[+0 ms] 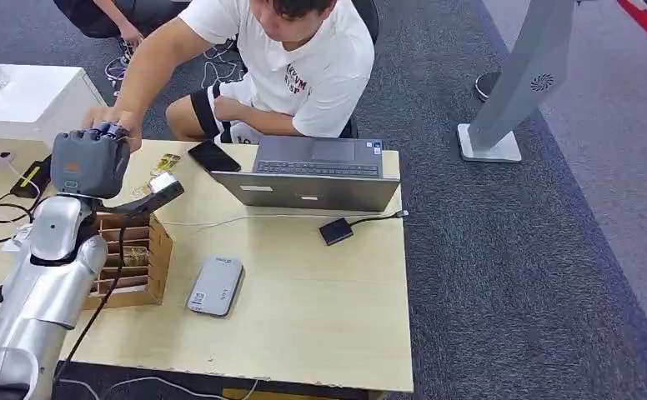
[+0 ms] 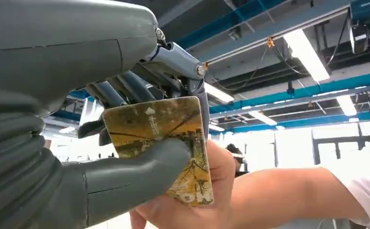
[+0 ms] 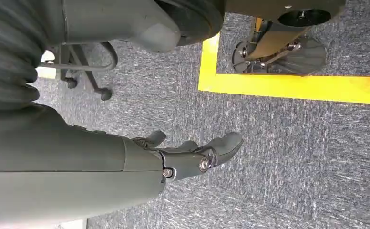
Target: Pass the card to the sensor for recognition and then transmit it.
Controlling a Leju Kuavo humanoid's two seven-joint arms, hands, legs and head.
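Note:
My left hand (image 1: 91, 161) is raised over the table's far left side. In the left wrist view its thumb (image 2: 140, 174) and fingers pinch a worn yellow card (image 2: 157, 129). A person's hand (image 2: 221, 179) lies right behind the card and touches its lower edge; in the head view the same person's hand (image 1: 113, 125) rests at the top of my hand. The grey sensor pad (image 1: 216, 285) lies flat on the table, nearer to me and to the right of my hand. My right hand (image 3: 192, 155) hangs over the carpet, fingers loosely apart and holding nothing.
A wooden card box (image 1: 137, 254) stands just under my left forearm. An open laptop (image 1: 316, 171), a black phone (image 1: 213, 156) and a small black cabled device (image 1: 335, 231) lie on the table (image 1: 320, 317). The person sits at its far edge. Cables run along the left.

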